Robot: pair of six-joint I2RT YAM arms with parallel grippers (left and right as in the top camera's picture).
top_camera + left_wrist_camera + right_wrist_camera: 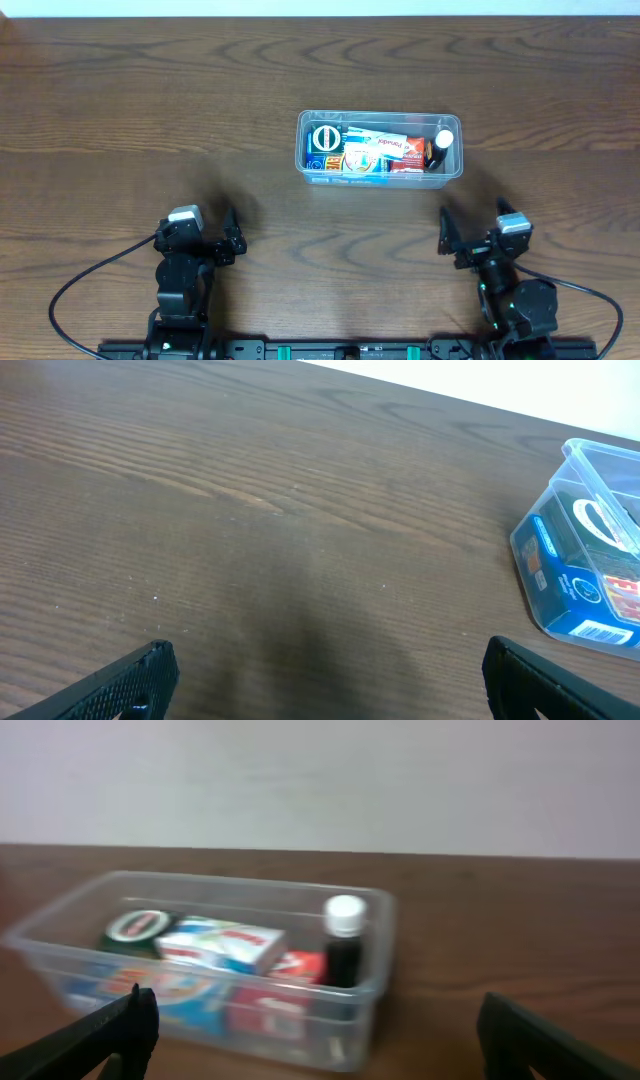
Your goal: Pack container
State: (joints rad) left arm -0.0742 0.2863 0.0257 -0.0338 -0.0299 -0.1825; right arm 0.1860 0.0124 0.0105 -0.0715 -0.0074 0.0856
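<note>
- The container (400,186) sits on the brown wood-grain desk (140,110), its long sides running left to right as you look from overhead.
- Inside the container, at its right end, a dark bottle with a white cap (443,144) stands upright.
- Next to that bottle, toward the middle of the container, a white and red box (385,150) lies on top of other colourful packs.
- At the container's left end you can see a dark pack with a round white emblem (325,139), with a blue box (575,575) under it pressed against the clear wall.
- Your left gripper (325,675) is on the robot's side of the container and well off its left end; its fingers are spread wide with only bare desk between them.
- Your right gripper (315,1028) is on the robot's side of the container, near its right end and facing it. Its fingers are spread wide too and grip nothing.
- The right wrist view is blurred, so you cannot read the labels there.
</note>
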